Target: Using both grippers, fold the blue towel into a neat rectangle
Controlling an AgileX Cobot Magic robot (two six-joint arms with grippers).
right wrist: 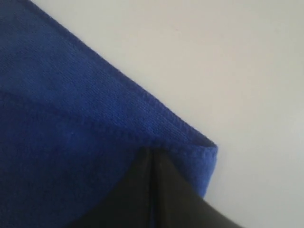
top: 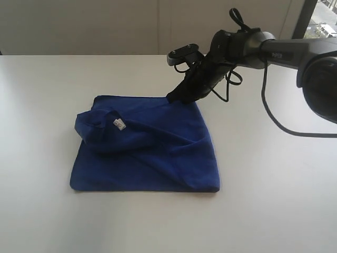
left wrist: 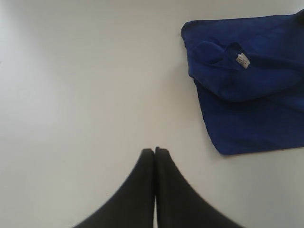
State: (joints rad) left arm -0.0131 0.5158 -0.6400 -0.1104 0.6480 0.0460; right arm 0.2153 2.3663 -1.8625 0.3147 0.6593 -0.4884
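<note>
You had the blue towel (top: 152,158) lying on the white counter (top: 263,211) as a rough, uneven square, not a clean rectangle. Its near edge lay flat, while a loose roll of cloth was bunched across the towel's far left part. A small white tag (top: 119,124) sat on top of that roll, facing up. A long crease ran from the roll toward the towel's near right corner. Your right tool (top: 176,97) was down at the towel's far right corner, with its black arm (top: 295,55) slanting up and away from that corner and a black cable (top: 279,118) looping beside it. In the right wrist view the two jaws were pressed flat together with their tip resting on the blue cloth just inside the stitched hem (right wrist: 142,102) of that corner. No cloth showed between them, so you could not tell from these views whether any fabric was pinched. Your left tool (left wrist: 155,151) was also closed, jaw against jaw with nothing in it. It hung over bare counter, well apart from the towel, off the towel's side where the bunched roll and tag lay.
</note>
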